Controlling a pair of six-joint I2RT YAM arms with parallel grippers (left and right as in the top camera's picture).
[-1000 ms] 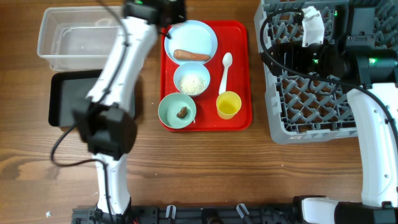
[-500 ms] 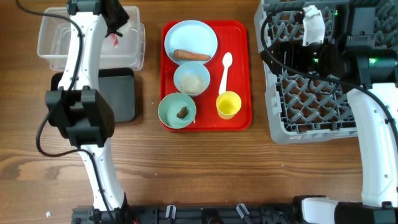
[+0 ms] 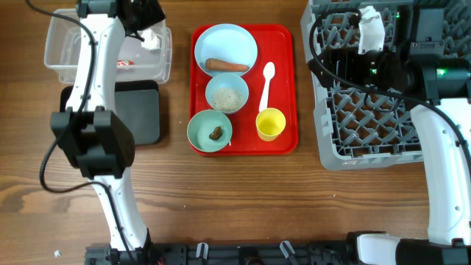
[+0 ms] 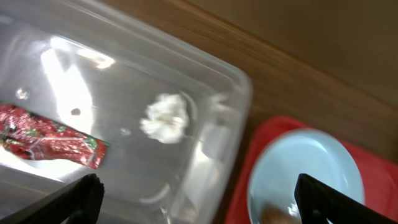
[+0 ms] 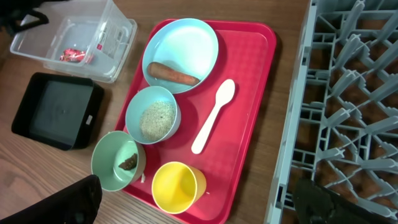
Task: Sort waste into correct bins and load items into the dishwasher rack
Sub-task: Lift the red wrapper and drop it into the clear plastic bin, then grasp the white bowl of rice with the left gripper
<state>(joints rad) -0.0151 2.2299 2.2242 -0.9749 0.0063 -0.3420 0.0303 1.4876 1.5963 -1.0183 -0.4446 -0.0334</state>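
The grey dishwasher rack [image 3: 368, 110] stands to the right of the red tray [image 3: 287, 73], close beside it. The right gripper [image 5: 199, 202] hangs over the rack, its fingers spread wide and holding nothing.

Left of the red tray sits the clear tub [image 3: 62, 48], level with the tray's far end. The black tray [image 3: 143, 110] lies just in front of the tub, also left of the red tray. It carries a small pale label [image 5: 89, 118], too small to read. The left gripper [image 4: 198, 196] hovers above the tub's end nearest the red tray, fingers wide apart and empty.

On the red tray, the light blue plate [image 3: 226, 40] fills the far left corner. The light blue bowl [image 3: 213, 88] is at mid-left and the light green bowl [image 3: 199, 129] at the near left corner. The yellow cup [image 3: 270, 124] stands upright at the near right. The white spoon [image 3: 266, 85] lies along the right side, bowl end pointing away.

The carrot [image 3: 226, 65] lies across the plate. The red-and-white wrapper [image 4: 50, 140] lies flat on the tub floor, its print too blurred to read. The crumpled tissue [image 4: 165, 118] lies apart from it, nearer the red tray. Rice-like crumbs [image 3: 227, 97] fill the light blue bowl, and the brown lump [image 3: 215, 133] sits in the light green bowl.
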